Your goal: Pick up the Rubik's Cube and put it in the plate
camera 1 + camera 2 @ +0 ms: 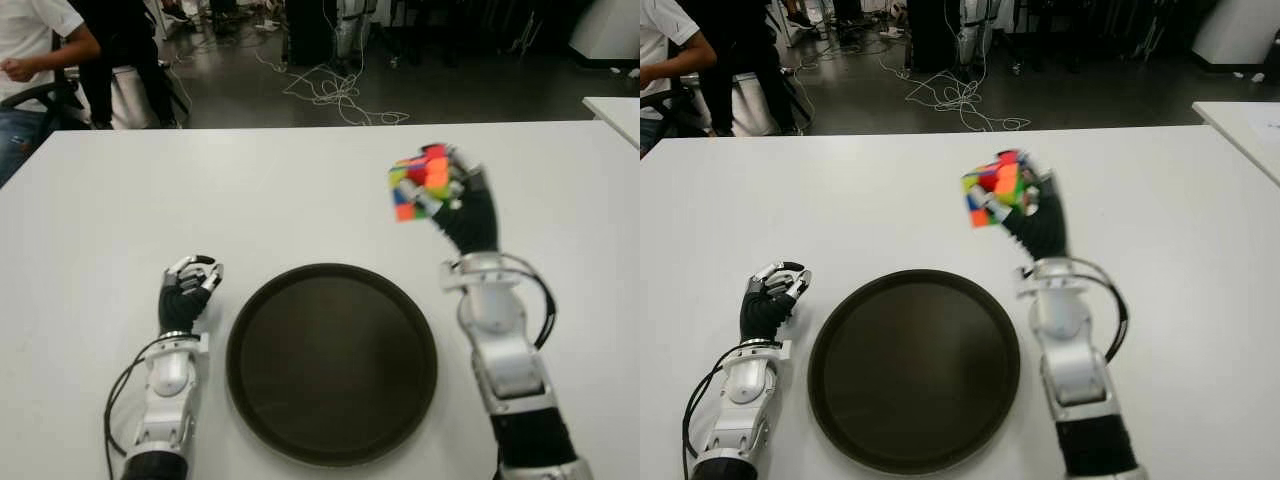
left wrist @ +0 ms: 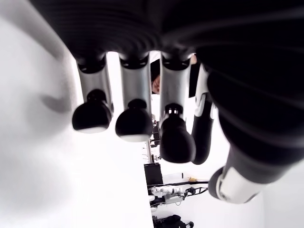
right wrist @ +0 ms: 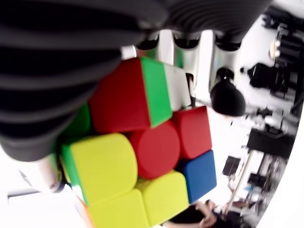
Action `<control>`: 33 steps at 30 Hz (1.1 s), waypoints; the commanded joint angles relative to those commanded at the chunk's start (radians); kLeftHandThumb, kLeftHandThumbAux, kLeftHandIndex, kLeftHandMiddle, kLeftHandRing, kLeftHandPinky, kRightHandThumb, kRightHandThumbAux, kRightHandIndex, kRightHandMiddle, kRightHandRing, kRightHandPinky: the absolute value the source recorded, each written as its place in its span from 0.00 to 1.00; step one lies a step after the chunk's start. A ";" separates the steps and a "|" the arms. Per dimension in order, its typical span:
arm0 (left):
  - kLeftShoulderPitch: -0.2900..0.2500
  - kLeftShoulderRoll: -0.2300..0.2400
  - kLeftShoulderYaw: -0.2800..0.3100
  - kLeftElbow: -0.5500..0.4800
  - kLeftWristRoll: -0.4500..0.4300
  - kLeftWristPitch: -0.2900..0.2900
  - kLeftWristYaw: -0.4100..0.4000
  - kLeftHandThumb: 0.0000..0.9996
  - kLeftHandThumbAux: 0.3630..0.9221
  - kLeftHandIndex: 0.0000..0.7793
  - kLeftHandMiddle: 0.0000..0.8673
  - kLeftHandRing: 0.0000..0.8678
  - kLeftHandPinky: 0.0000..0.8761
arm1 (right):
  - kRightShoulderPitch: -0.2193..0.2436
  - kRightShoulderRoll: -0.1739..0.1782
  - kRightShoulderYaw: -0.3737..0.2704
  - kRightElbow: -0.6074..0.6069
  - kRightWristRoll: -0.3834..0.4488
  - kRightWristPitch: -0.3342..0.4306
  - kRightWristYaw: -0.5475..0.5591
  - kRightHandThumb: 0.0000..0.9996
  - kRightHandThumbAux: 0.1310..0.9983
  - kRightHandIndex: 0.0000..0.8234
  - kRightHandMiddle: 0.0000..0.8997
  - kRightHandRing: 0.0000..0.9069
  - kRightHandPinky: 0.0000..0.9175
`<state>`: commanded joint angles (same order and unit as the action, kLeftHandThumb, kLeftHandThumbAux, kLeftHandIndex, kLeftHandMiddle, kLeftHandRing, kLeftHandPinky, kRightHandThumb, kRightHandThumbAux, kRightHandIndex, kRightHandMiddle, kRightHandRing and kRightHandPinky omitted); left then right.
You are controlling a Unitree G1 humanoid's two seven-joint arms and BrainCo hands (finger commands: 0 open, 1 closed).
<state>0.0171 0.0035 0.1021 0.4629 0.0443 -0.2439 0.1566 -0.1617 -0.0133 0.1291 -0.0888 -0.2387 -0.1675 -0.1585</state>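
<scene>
My right hand [image 1: 445, 190] is raised above the white table [image 1: 110, 200], shut on the Rubik's Cube [image 1: 419, 181]. The cube's bright coloured faces fill the right wrist view [image 3: 142, 161], with fingers [image 3: 227, 97] wrapped round its far side. It hangs to the right of and beyond the dark round plate [image 1: 332, 362], which lies near the table's front edge with nothing in it. My left hand [image 1: 188, 290] shows just left of the plate, fingers curled and holding nothing [image 2: 135, 124].
Beyond the table's far edge a person [image 1: 30, 50] sits at the left. Loose cables [image 1: 340, 95] lie on the dark floor. A second white table corner [image 1: 615, 110] shows at the far right.
</scene>
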 joint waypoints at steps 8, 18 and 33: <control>0.006 -0.003 -0.003 -0.010 0.004 0.006 0.005 0.70 0.62 0.57 0.94 0.97 0.93 | 0.039 -0.008 0.079 -0.003 -0.060 -0.074 0.031 0.70 0.68 0.54 0.90 0.90 0.88; 0.009 -0.008 -0.008 -0.024 0.014 0.026 0.022 0.70 0.62 0.57 0.93 0.96 0.93 | 0.040 -0.118 0.163 -0.101 -0.041 -0.007 0.293 0.69 0.69 0.53 0.91 0.91 0.88; 0.015 -0.016 -0.010 -0.023 0.018 -0.003 0.039 0.70 0.62 0.57 0.93 0.95 0.92 | -0.052 -0.291 0.281 -0.157 -0.238 0.133 0.572 0.68 0.70 0.53 0.86 0.87 0.83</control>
<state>0.0323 -0.0122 0.0923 0.4401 0.0625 -0.2470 0.1954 -0.2137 -0.3040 0.4102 -0.2457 -0.4770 -0.0341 0.4133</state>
